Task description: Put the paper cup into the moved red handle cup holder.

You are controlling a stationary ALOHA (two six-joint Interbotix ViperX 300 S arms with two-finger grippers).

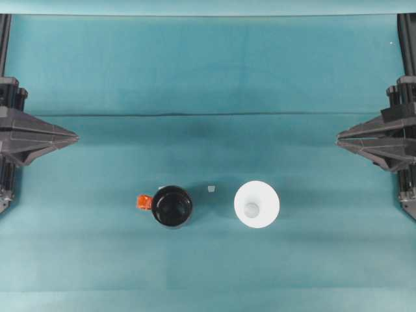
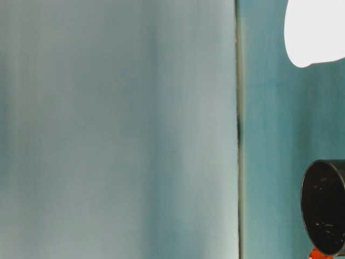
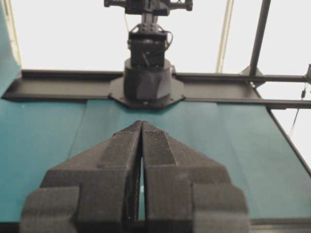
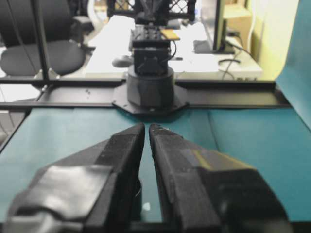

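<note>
A: Where are the two things now?

B: The paper cup (image 1: 257,204) stands upright on the teal surface (image 1: 208,71), mouth up, to the right of the middle in the overhead view. The red handle cup holder (image 1: 172,207) stands to its left, near it but clearly apart, with the orange-red tab pointing away from the cup. A tiny grey scrap (image 1: 210,188) lies between them; I cannot say what it is, it is too small.

A: And the arms?

B: Both are at the edges, far from the objects. The left gripper (image 1: 73,137) has its jaws pressed together at the tips, holding nothing. The right gripper (image 1: 340,138) is almost the same; the right wrist view shows only a thin slit between the pads.

A: So how should the first step go?

B: I think nothing is held yet. The right gripper is on the cup's side, so it should spread wide first, then come to the cup and pinch its wall gently. Thin paper will dent easily and the cup is light, so a hard squeeze or a side push is a risk.

A: And the holder?

B: It is a glossy black cylinder, rigid, with a dark hollow. The tapered cup should go in base first, straight from above, and stop at its wider rim.
</note>
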